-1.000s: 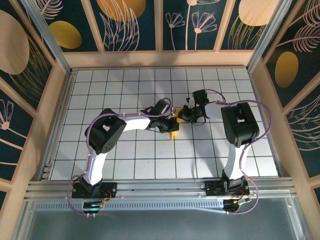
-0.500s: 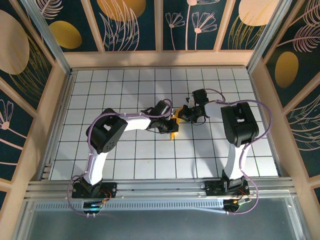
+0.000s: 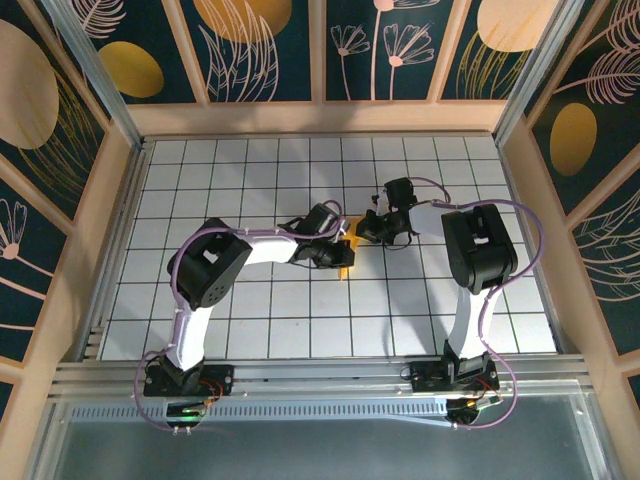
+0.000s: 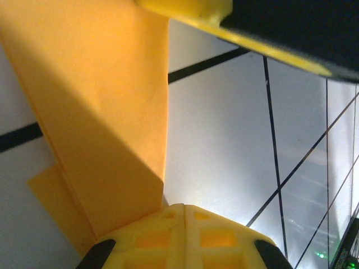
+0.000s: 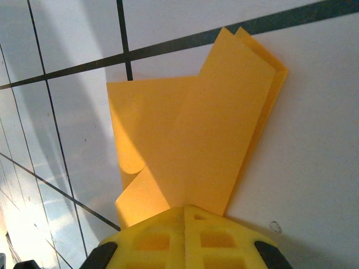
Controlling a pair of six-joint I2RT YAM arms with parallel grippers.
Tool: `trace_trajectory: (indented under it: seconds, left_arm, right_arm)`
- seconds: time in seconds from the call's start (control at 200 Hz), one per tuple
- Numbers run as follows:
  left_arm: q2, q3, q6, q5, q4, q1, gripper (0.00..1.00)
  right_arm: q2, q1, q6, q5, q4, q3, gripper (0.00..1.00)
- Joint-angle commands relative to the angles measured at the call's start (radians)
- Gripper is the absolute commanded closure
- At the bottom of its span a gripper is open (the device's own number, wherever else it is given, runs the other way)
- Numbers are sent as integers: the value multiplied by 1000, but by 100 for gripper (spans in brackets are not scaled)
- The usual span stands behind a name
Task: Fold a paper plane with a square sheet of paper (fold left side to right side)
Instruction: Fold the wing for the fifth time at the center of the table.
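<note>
**Both grippers clamped shut at the folded sheet, just past tabletop centre**

White gridded tabletop (image 3: 250, 320) with a wooden rim. Dark-blue patterned wall panels (image 3: 270, 50) on three sides, metal rail (image 3: 320, 385) along the near edge.

Left arm (image 3: 215, 270) up from the near-left corner, elbow folded over the left half, forearm reaching right toward centre. Right arm (image 3: 480, 245) up from the near-right side, big elbow over the right half, wrist hooked back leftward.

Left gripper (image 3: 338, 252) and right gripper (image 3: 365, 232) nose to nose just beyond tabletop centre, nearly touching, both low over the surface. Left: yellow fingers (image 4: 157, 241) pressed together, no gap. Right: same, yellow fingers (image 5: 213, 241) tight against each other.

Sheet of paper (image 3: 346, 265) beneath the two tips, mostly covered from above by the left gripper. Only a narrow orange strip visible on the near side.

Right wrist view: sheet flat on the tabletop (image 5: 207, 140), folded into overlapping layers. One long flap slanting across a wider layer, one end running under the closed fingertips, opposite corners reaching onto a grid line.

Left wrist view: long flap (image 4: 101, 112) running from top-left down to the closed fingertips, with a lower layer's corner poking out on its left.

Can't tell whether either gripper pinches the paper or only presses on it.

Yellow-edged dark part (image 4: 269, 33) across the top of the left wrist view, just beside the flap's far end. Can't tell what.
</note>
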State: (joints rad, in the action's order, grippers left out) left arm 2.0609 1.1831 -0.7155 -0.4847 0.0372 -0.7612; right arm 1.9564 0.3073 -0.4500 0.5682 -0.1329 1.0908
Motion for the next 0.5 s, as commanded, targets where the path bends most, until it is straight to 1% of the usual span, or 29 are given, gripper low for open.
trace_trajectory:
  seconds: [0.0,0.17,0.495]
  left_arm:
    - [-24,-45,32,-8,-109,-23,100]
    - [-36,-61,57,-6,-125,-28,100]
    - [-75,-119,56,-8,-117,-42,100]
  right_arm:
    - [47,-12,27,-105,-59,-5,100]
    - [47,-13,28,-105,-62,-5,100]
    - [50,-15,27,-108,-64,-7,100]
